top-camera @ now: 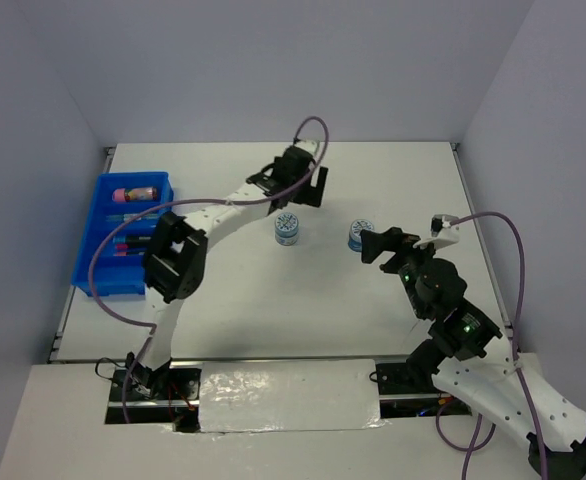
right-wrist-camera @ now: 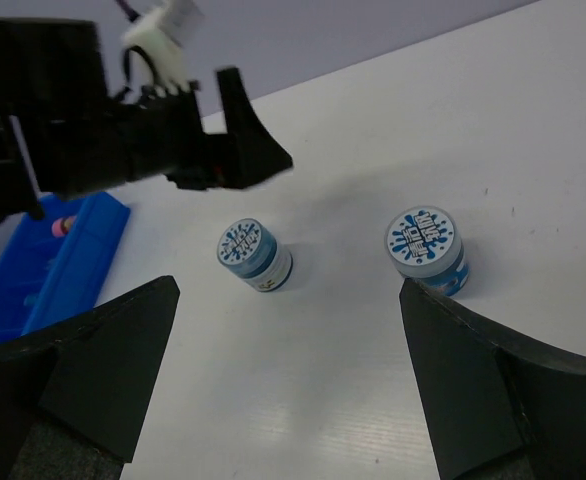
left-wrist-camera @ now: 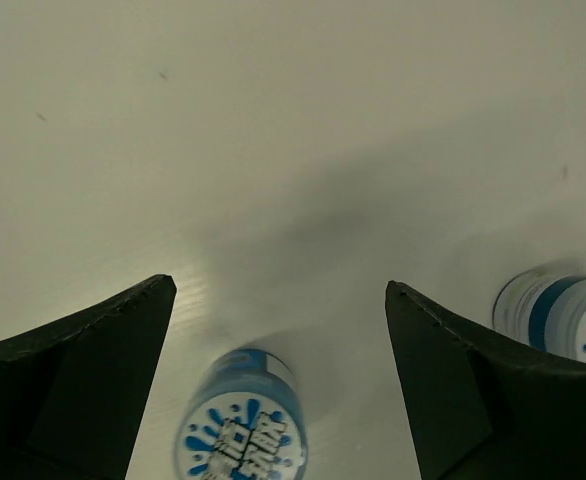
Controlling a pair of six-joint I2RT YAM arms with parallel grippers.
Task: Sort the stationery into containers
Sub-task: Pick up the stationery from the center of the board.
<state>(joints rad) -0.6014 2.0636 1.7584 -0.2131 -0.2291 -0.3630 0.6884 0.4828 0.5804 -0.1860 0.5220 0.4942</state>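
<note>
Two round blue-white jars stand on the white table: one [top-camera: 287, 229] mid-table, the other [top-camera: 359, 235] to its right. My left gripper [top-camera: 298, 193] is open and empty, hovering just behind the first jar. In the left wrist view this jar [left-wrist-camera: 241, 425] sits low between the open fingers [left-wrist-camera: 279, 284], with the other jar [left-wrist-camera: 563, 315] at the right. My right gripper [top-camera: 381, 244] is open and empty beside the second jar. Its wrist view [right-wrist-camera: 288, 288] shows both jars [right-wrist-camera: 253, 255] [right-wrist-camera: 428, 245] ahead. The blue tray [top-camera: 91, 262] holds a pink tube [top-camera: 138, 192] and several pens [top-camera: 130, 243].
The tray stands at the table's left edge and also shows in the right wrist view [right-wrist-camera: 23, 290]. Grey walls enclose the table on three sides. The left arm [top-camera: 178, 250] arches over the table between the tray and the jars, with purple cables looping off both arms.
</note>
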